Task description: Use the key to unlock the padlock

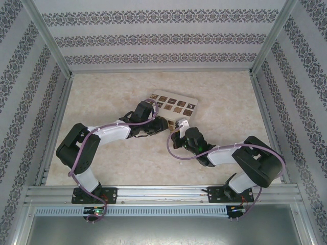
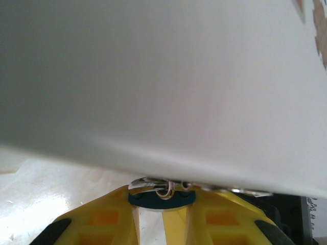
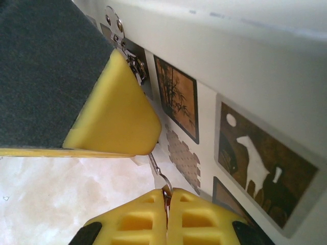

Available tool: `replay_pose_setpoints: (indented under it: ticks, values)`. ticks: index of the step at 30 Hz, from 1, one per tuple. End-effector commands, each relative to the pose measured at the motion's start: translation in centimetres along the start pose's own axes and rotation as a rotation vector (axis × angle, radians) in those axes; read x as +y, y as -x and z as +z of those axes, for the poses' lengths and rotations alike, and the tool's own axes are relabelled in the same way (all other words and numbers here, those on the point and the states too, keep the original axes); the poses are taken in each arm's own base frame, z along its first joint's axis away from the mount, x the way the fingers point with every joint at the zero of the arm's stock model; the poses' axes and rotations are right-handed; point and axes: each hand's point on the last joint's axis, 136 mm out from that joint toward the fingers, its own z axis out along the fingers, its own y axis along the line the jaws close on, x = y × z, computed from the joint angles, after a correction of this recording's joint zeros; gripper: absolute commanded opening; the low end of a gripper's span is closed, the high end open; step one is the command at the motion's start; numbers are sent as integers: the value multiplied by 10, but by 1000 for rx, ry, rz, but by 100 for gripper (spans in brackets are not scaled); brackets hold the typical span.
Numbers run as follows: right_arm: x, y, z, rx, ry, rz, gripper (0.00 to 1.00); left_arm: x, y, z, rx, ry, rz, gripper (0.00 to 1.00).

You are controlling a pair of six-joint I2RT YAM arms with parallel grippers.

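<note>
The padlock [image 2: 162, 199], a small blue body with a silvery shackle [image 2: 149, 184] on top, sits between the yellow fingers of my left gripper [image 2: 163, 204], which is shut on it right under the cream box's wall [image 2: 163, 92]. My right gripper [image 3: 167, 193] is shut on the key [image 3: 158, 171]. The key's thin metal shaft runs up to the left gripper's yellow finger [image 3: 115, 115], which hides the padlock in that view. From above, both grippers [image 1: 159, 126] [image 1: 180, 126] meet tip to tip at the box's near edge.
The cream box [image 1: 173, 105] with dark square picture tiles lies just beyond both grippers, with a metal hasp [image 3: 114, 24] on its edge. Patterned walls and metal frame rails [image 1: 51, 143] enclose the pale marbled table [image 1: 102, 97].
</note>
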Motion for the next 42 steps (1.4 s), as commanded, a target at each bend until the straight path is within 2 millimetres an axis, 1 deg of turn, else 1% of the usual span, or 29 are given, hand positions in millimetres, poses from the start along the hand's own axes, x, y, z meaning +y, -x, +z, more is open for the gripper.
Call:
replay_pose_setpoints:
  ticks: [1, 5, 9, 18, 31, 33, 36, 42]
  values:
    - [10, 30, 2, -110, 56, 25, 0, -31, -2, -5, 16, -101, 24, 22]
    - [8, 35, 3, -133, 66, 24, 0, -33, -3, -5, 23, -107, 26, 22]
    - [10, 44, 3, -163, 96, 39, 0, -33, -4, -5, 30, -110, 27, 22]
    - [16, 59, 13, -190, 142, 37, 0, -34, -4, -3, 40, -112, 27, 22]
    - [26, 102, 23, -272, 201, 13, 0, -33, -6, 0, 57, -113, 17, 22]
    - [28, 106, 24, -279, 208, 12, 0, -32, -7, 1, 58, -113, 12, 22]
    - [27, 104, 27, -271, 208, 16, 0, -29, -6, 2, 55, -109, 9, 22]
    - [17, 77, 35, -206, 181, 59, 0, -18, 0, 10, 47, -107, -5, 22]
